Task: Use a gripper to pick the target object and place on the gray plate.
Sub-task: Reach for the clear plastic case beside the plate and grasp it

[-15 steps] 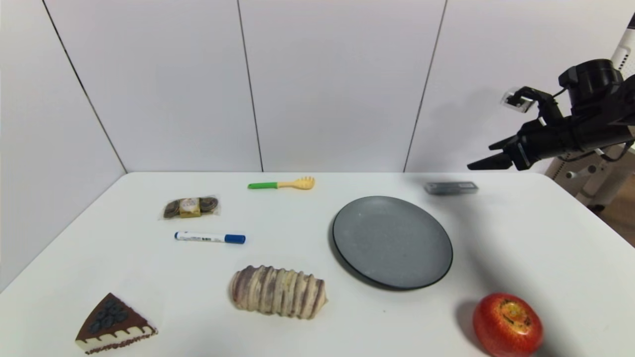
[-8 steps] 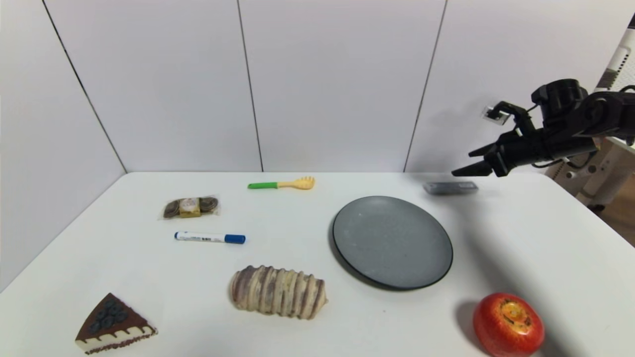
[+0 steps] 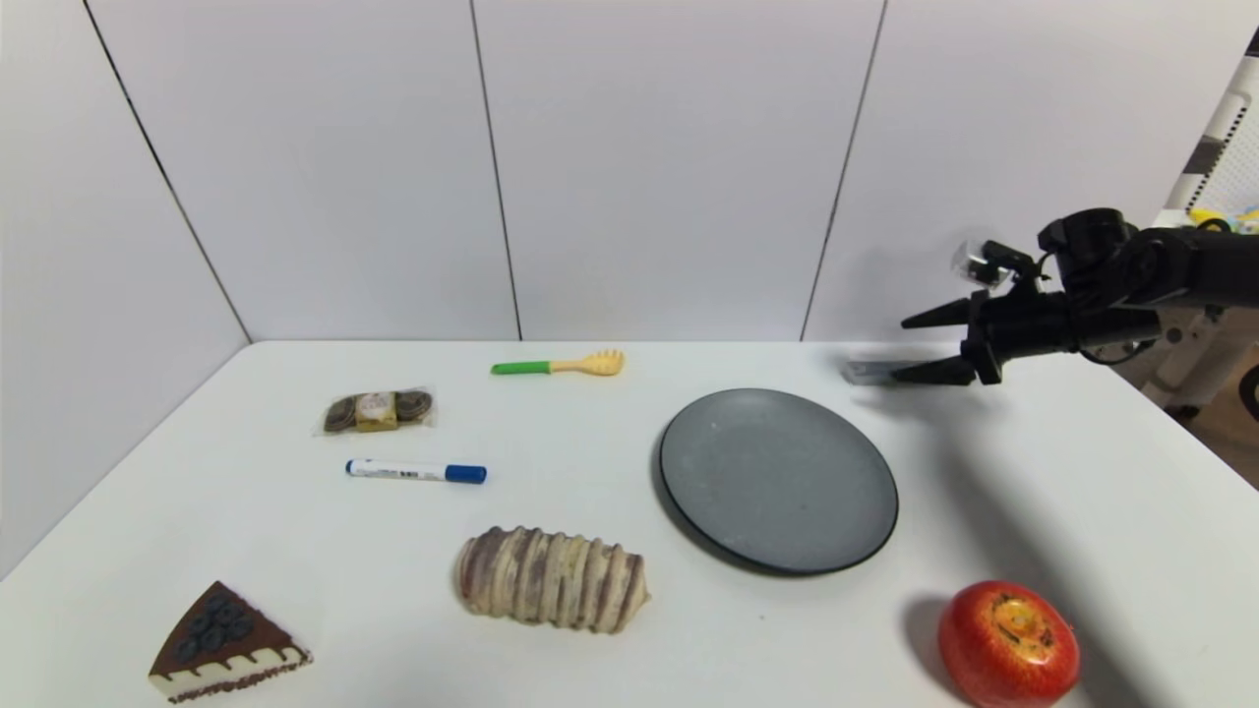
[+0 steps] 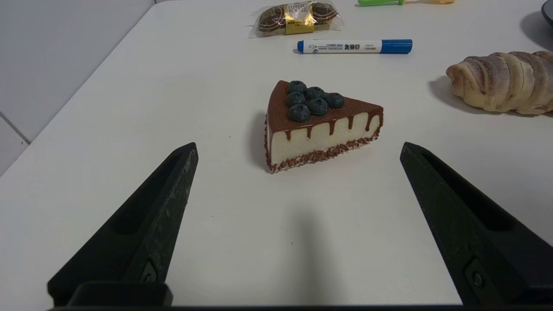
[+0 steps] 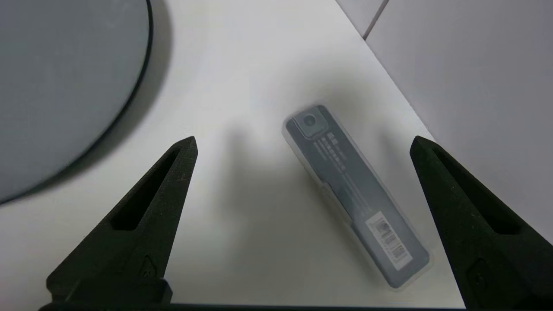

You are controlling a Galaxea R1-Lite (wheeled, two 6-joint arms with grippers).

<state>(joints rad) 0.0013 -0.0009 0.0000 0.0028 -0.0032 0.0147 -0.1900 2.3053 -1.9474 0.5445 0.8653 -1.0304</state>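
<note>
— Which way does the case [image 3: 868,372] lie?

— Flat on the surface [image 3: 590,590], at the far right, close to the back edge. In my head view its long axis runs left to right, roughly along that edge. My right claw [image 3: 915,346] hangs over its right end, so only the left part shows there.

— And what does it look like close up?

— In the right wrist view the case [image 5: 354,192] is a slim gray rectangle with rounded corners and a pale, see-through rim. One end carries a small round mark, the other a white barcode label (the print between them is too fine to read). It lies slantwise between my two fingers [image 5: 142,216], touching neither.

— So the right claw is not gripping?

— No. It is spread wide and holds nothing, one tip above the other in the head view.

— Where is the plate [image 3: 777,479]?

— Just in front and to the left of the case, apart from it, with nothing on it.

— The left claw [image 4: 298,151]?

— Parked low over the near left of the surface, also spread and holding nothing, facing a cake slice [image 4: 319,123].
</note>
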